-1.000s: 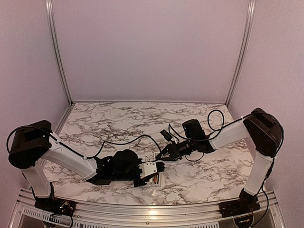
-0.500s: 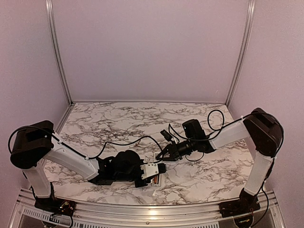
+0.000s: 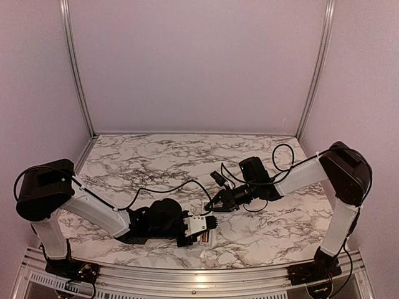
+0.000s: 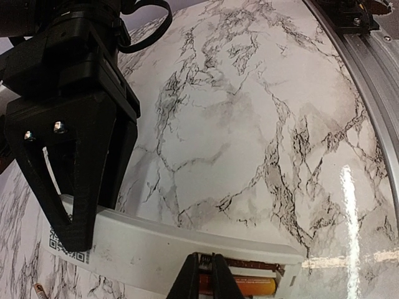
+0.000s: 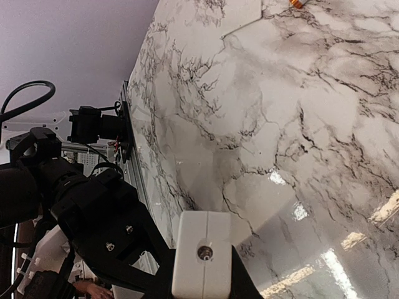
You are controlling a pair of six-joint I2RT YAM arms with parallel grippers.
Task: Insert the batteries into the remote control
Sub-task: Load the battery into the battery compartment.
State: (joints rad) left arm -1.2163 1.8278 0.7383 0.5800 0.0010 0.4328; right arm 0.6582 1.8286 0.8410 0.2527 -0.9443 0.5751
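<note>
The left gripper [image 4: 207,263] is pointing down at the open back of the remote control [image 4: 168,243]. Its fingertips are pinched almost together over an orange battery [image 4: 252,287] lying in the slot, so it is looking clenched and pressing rather than carrying; whether the tips are actually touching the cell I cannot tell. Just beside it, the right gripper [image 4: 96,199] is straddling the far end of the remote control and holding it up off the marble table [image 4: 249,124]. Further out, a second battery [image 5: 295,3] is lying loose on the table, near a flat pale panel [image 5: 243,14] that may be the slot's cover. I am guessing the first cell is being seated and the other one is waiting its turn. The danger here is a push landing off-centre: the round cell could roll or pop up off its spring contact and skip out of the slot. A hard press could also tip the slim remote control in the right gripper's narrow hold.
</note>
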